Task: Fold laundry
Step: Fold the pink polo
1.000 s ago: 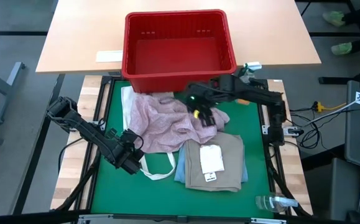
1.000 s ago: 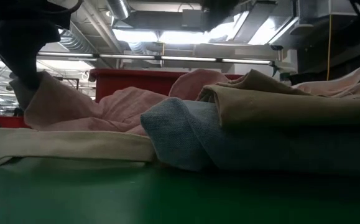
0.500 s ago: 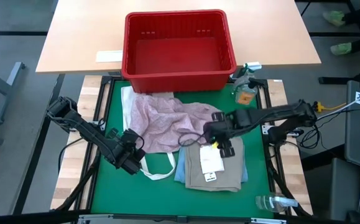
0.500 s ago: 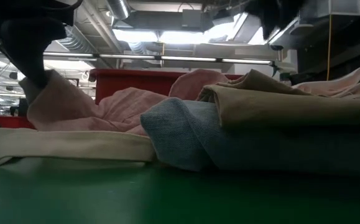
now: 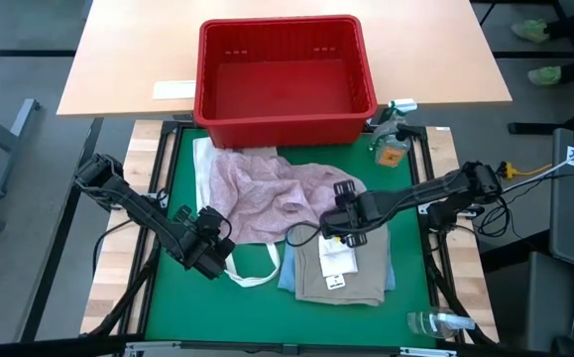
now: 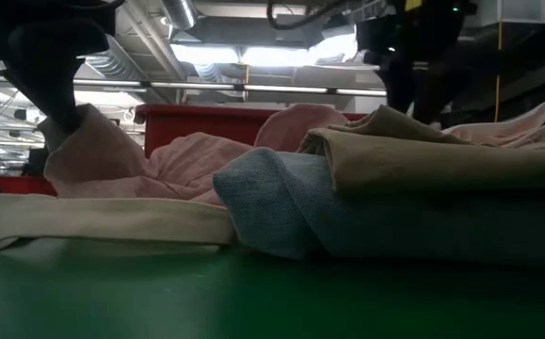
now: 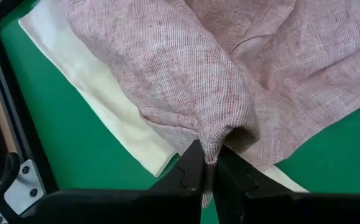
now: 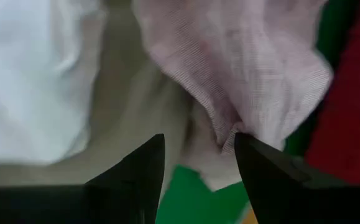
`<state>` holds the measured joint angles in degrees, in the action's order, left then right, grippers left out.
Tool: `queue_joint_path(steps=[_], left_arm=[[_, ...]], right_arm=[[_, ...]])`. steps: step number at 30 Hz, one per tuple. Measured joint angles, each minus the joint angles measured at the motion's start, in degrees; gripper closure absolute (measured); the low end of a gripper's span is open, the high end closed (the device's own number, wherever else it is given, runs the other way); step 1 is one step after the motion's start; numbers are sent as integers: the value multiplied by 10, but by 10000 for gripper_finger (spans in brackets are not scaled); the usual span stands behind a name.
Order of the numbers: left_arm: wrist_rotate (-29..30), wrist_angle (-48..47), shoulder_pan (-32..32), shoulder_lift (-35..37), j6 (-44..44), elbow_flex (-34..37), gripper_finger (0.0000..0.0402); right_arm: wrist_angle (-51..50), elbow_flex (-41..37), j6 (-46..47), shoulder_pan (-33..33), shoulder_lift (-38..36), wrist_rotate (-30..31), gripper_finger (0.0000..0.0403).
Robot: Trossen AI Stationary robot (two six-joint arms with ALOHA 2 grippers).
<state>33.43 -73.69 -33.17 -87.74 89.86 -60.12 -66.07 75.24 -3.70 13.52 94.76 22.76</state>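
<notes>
- Green mat (image 5: 168, 297) on the work table; red basket (image 5: 285, 74) beyond both grippers, on the tan tabletop.
- Left gripper (image 7: 207, 171) clamped on a bunched fold of the pink shirt (image 5: 272, 193), cream cloth (image 7: 99, 87) just beside it.
- Right gripper (image 8: 198, 163) spread apart over the shirt's other edge, at the tan cloth (image 5: 351, 263).
- Tan cloth folded on blue jeans (image 6: 347, 221); shirt crumpled, heathered weave.

I see a grey floor (image 5: 29, 327) around a light wooden desk (image 5: 128, 59), and bright ceiling lights (image 6: 253, 55) among ducts overhead.
</notes>
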Motion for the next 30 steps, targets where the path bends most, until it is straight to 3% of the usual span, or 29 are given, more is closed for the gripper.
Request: queue_joint_path(steps=[12, 22, 26, 30], left_arm=[[6, 1, 0, 0, 0, 0, 384], [7, 1, 0, 0, -1, 0, 384], [10, 1, 0, 0, -1, 0, 384], [15, 1, 0, 0, -1, 0, 384]], right_arm=[[83, 5, -43, -4, 12, 25, 208], [141, -52, -43, -61, 21, 34, 211], [152, -59, -43, -81, 21, 34, 250], [147, -59, -49, -84, 17, 33, 342]])
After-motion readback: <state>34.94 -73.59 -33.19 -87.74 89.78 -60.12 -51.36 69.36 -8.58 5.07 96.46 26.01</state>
